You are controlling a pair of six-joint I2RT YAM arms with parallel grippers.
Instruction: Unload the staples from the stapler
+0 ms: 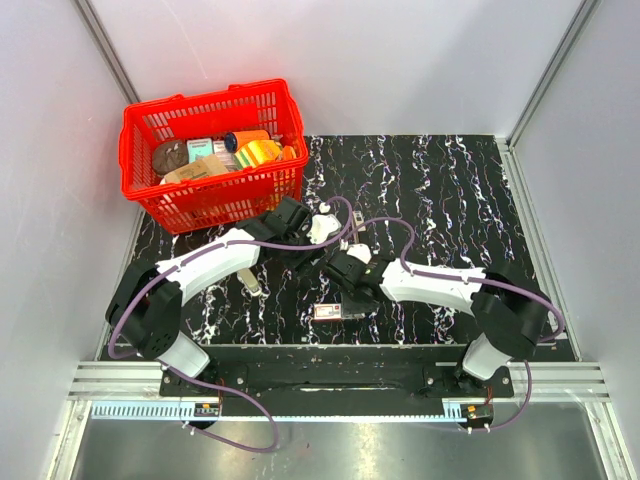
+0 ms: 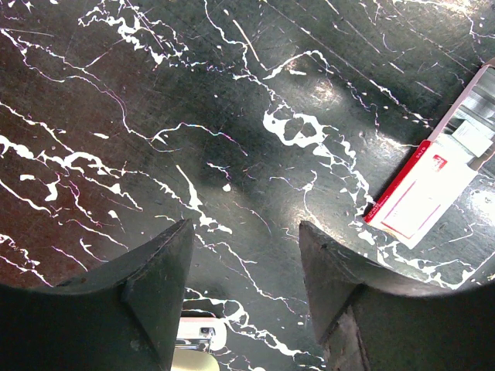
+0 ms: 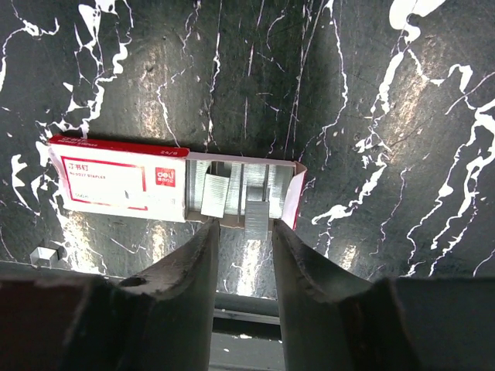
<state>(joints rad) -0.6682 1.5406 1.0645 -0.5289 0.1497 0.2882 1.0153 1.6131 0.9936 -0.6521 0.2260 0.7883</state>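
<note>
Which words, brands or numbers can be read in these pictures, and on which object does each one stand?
"deli": on the red patch of the staple box, right wrist view.
The other lines on that box: "订书钉" (staples) and, below it, "STAPLES"; the rest is too blurred to read.
Labels inside the red basket: too small to read.

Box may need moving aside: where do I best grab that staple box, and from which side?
I'd take the staple box by its closed white sleeve, from straight above, jaws across the short width. It lies flat with both long edges free; the slid-out tray end is open-topped and holds loose staple strips.
</note>
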